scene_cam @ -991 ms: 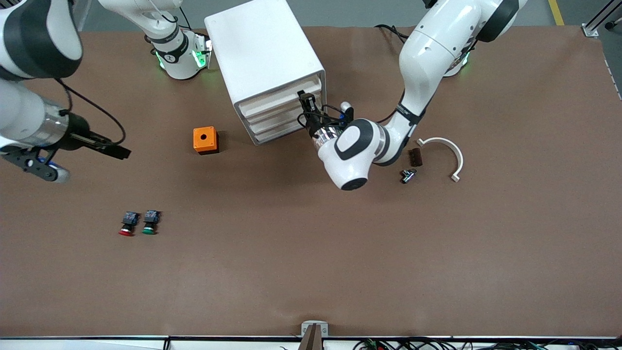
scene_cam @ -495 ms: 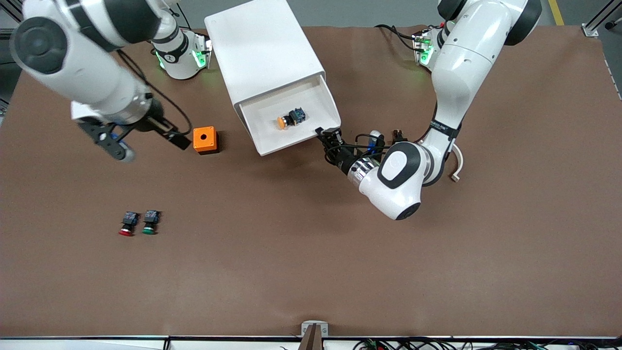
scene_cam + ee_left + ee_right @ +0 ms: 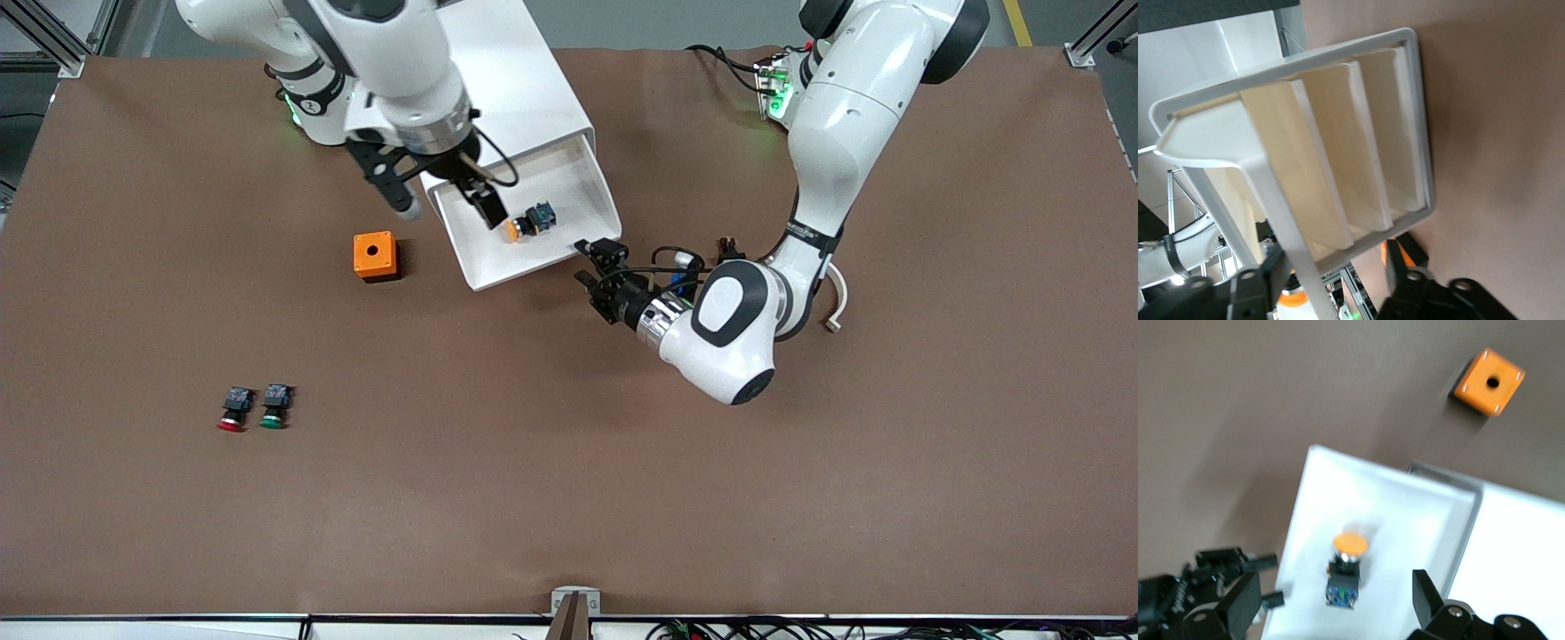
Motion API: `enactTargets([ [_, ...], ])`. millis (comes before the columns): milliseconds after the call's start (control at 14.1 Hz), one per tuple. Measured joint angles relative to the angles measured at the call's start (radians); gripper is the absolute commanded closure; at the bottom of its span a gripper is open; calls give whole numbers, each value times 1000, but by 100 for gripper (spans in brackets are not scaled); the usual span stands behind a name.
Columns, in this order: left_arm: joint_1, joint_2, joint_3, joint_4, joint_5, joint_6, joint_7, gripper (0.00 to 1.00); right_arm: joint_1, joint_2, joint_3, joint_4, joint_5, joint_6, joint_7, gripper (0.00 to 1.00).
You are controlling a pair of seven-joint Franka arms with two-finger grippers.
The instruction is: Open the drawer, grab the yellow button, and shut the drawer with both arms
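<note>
Front view shows two small push buttons lying side by side on the brown table [image 3: 569,498], nearest the camera and toward the right arm's end: a red-capped button [image 3: 233,411] and a green-capped button [image 3: 275,408]. Farther back sits an orange box [image 3: 374,256] with a round hole in its top.

Next to the box is the drawer [image 3: 582,182], pulled out of the white cabinet [image 3: 524,84]. The button [image 3: 528,221] with the orange-yellow cap lies on its side on the drawer floor.

The left gripper [image 3: 597,271] is well above the table, just in front of the drawer's front edge. Its fingers are spread apart and hold nothing.

The right gripper [image 3: 444,200] hangs over the open drawer, still well above the button and not yet over it. Its fingers [image 3: 1238,603] are wide apart and hold nothing.

A white curved piece [image 3: 834,284] lies toward the left arm's end, partly hidden by the arm.
</note>
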Motion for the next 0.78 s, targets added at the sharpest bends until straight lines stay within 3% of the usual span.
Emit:
enactTargets([
  [354,104,-1,34,66,76,7,87,0,69,41,-2,-31,0,79,109,0],
  [778,107,-12,228,101,86,6,388,0,77,132,-4,-33,-1,149,146,0],
])
